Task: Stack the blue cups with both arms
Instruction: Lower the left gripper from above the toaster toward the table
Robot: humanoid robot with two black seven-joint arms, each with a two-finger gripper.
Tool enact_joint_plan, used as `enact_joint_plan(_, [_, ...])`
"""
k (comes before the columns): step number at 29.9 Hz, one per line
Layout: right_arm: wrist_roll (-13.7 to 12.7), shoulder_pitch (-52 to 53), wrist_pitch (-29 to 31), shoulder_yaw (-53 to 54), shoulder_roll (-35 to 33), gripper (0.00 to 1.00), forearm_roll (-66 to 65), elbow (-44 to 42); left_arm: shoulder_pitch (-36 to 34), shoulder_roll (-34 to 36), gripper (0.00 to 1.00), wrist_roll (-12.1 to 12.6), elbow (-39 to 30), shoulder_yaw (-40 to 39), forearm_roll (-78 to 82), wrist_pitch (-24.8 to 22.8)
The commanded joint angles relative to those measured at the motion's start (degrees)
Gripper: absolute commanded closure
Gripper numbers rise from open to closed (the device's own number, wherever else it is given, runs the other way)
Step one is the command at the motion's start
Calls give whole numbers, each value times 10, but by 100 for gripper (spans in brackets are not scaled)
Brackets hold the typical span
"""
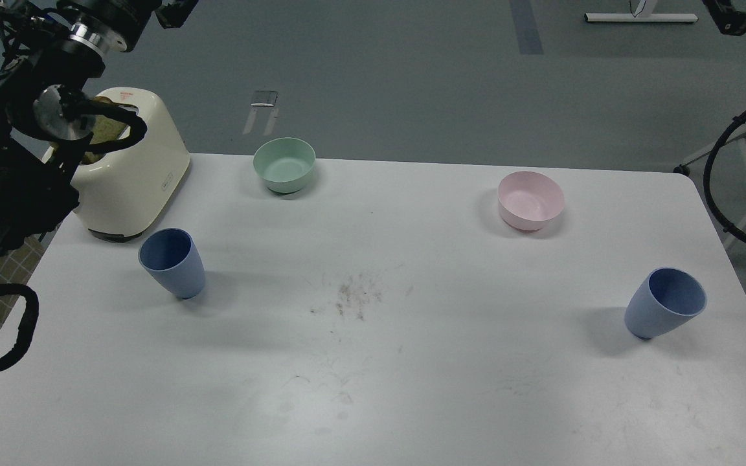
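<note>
Two blue cups stand upright and apart on the white table. One blue cup is at the left, in front of a cream appliance. The other blue cup is at the right, near the table's edge. My left arm rises along the left edge, and its gripper is high at the top, far above the left cup and cut off by the frame. My right gripper shows only as a dark end at the top right, well away from the right cup. Neither gripper's fingers can be told apart.
A cream toaster-like appliance stands at the back left, partly behind my left arm. A mint-green bowl sits at the back centre and a pink bowl at the back right. Cables of my right arm hang beside the right edge.
</note>
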Motion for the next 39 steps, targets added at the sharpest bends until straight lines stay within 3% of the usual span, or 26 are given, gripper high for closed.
enact_joint_plan(1, [-1,0,0,-2,3,0,0,0,0,1,2,-4,1,1,1,-8])
enact_joint_plan(16, [-1,-7,0,-4,5,0,0,3,3,1,2,-6,2,-8,-2,-18])
enact_joint_plan(22, [8,-8,0,0,5,0,0,-1,3,-4,2,-4,6,-9,-3,-19])
enact_joint_plan(29, [40,-34,0,4,-9,0,0,2,2,-14,2,-3,9,-9,-3,-18])
enact_joint_plan(39, [44,-47,0,4,-18,0,0,6,3,-34,2,-5,28,-29,-3,-19])
